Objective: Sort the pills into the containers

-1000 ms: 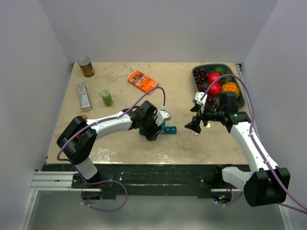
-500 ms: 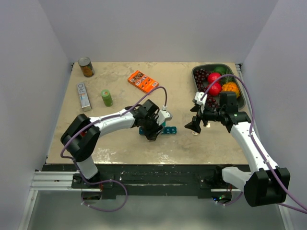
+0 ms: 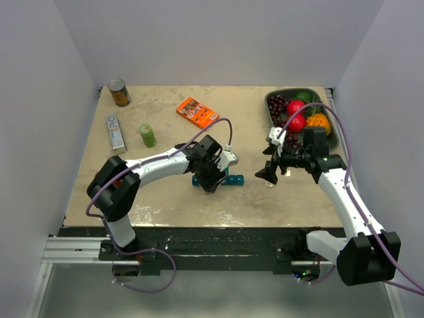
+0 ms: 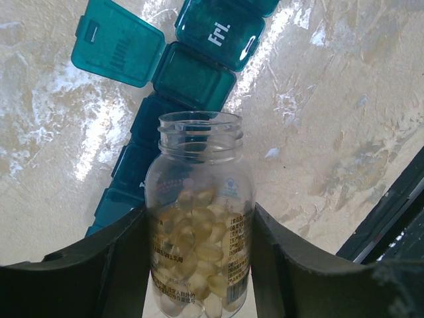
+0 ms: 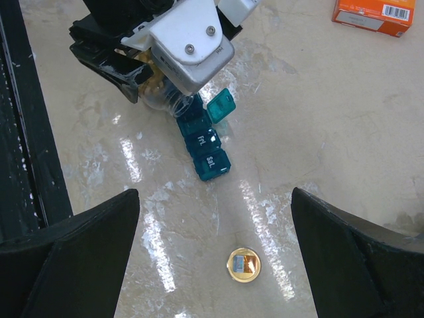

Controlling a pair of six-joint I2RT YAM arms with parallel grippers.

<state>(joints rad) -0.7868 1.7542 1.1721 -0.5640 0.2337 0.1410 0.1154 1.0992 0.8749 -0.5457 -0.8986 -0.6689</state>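
Observation:
My left gripper is shut on a clear uncapped bottle of pale yellow softgel pills. The bottle is tipped, its mouth just above the teal pill organizer, over the compartments beside one whose lid stands open. The "Fri." and "Sat." lids are closed. The right wrist view shows the bottle over the organizer's far end. My right gripper is open and empty, hovering over the bottle's gold cap on the table to the organizer's right.
A tin can, a silver bar-shaped pack and a green cylinder stand at the back left. An orange box lies at the back middle. A dark tray of fruit sits at the back right.
The left arm has shifted slightly to the right, keeping the bottle over the organizer. The right arm has not moved.

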